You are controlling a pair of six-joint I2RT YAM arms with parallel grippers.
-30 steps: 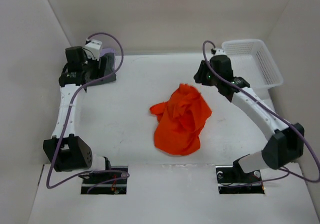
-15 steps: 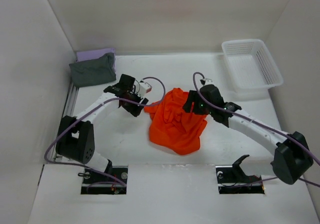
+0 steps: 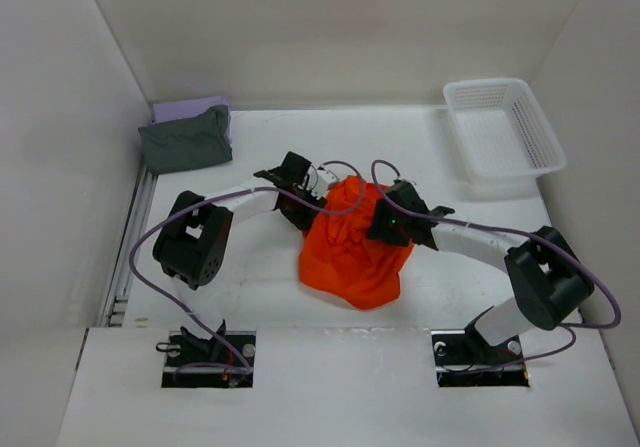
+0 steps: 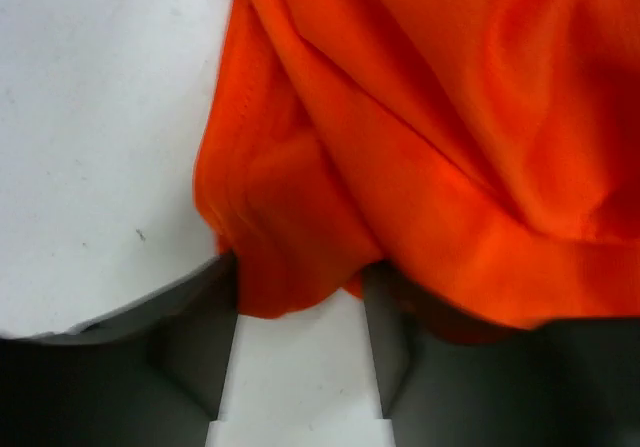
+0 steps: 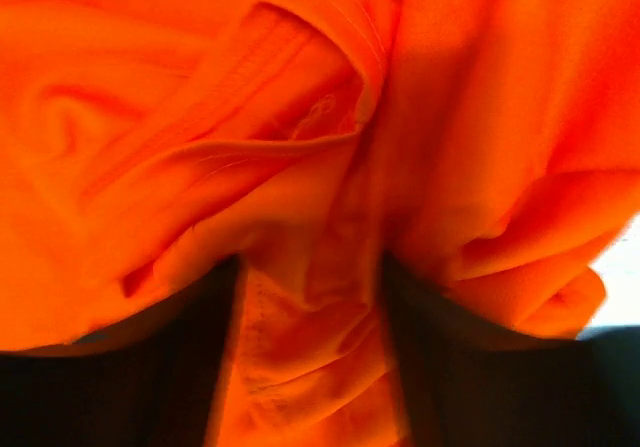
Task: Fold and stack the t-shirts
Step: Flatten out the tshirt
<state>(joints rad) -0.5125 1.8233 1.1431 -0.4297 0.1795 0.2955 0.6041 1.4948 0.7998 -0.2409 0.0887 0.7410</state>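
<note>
Two down, one to go! The grey shirt (image 3: 185, 139) sits folded on the lavender shirt (image 3: 200, 104) in the upper left of the overhead view. The orange shirt (image 3: 350, 252) lies crumpled in a heap mid-frame, no fold made yet.

The left gripper (image 4: 300, 267) is about half open with a hem hanging between its fingers. The right gripper (image 5: 310, 267) is spread wider, with cloth bunched in its gap, and I can see no firm pinch on either.

The white table (image 3: 260, 297) is matte and boxed in by plain white walls (image 3: 330, 37), with a mesh basket (image 3: 520, 92) at the upper right.
</note>
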